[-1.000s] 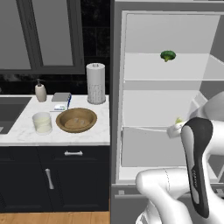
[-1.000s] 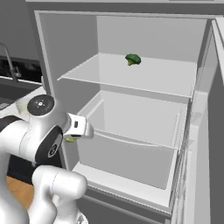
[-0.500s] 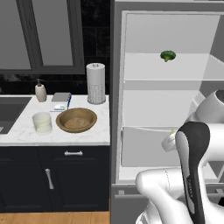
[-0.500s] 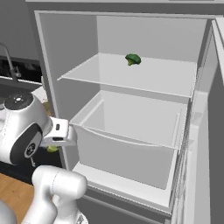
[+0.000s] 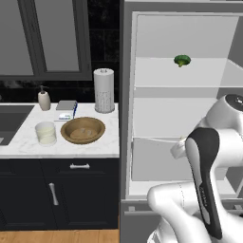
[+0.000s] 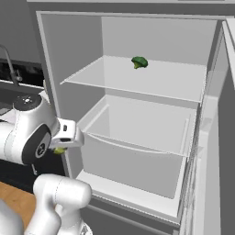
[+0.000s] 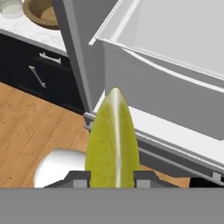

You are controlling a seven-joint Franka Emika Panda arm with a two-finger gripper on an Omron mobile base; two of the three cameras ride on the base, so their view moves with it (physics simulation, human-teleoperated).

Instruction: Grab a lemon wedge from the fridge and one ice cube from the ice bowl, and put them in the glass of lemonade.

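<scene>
- We see the gripper clamped on the lemon wedge, just outside the open fridge, near its left wall.
- On the counter to the left, the glass of lemonade stands just beside the ice bowl.
</scene>
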